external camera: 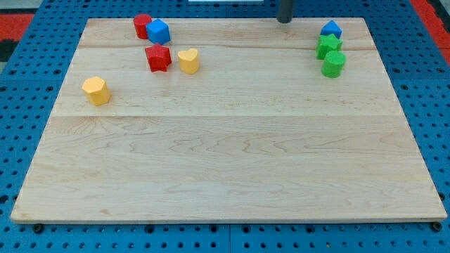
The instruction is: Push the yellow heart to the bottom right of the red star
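Nearest us lies the wooden worktop (232,176), with our rod at the view's top, my tip (284,20) well apart from every block; no hand shows. At upper left, the yellow heart (188,61) sits just right of the red star (158,57), below a red cylinder (143,25) and blue block (159,31). A yellow hexagon (96,91) lies further left; a blue block (331,29), green star (328,46) and green cylinder (333,64) cluster upper right.

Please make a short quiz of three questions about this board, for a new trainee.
1. True or false: the yellow heart lies at the view's right of the red star.
2. Which block is nearest my tip? A) blue block B) yellow hexagon-like block C) red cylinder
3. How many green blocks are on the board?

Key: 1 true; 2 A; 3 two: green star, green cylinder.
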Robot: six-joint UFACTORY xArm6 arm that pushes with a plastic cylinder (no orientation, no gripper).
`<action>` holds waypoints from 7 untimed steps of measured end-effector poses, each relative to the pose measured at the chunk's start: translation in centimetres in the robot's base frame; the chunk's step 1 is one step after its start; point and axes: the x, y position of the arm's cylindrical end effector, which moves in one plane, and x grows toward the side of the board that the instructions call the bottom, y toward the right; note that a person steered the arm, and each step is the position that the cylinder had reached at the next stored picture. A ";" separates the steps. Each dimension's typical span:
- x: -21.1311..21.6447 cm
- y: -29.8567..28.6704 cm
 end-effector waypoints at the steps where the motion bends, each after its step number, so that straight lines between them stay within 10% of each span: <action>1: 0.2 -4.3; 4: 5.9 -16.8; 7: 8.6 -17.5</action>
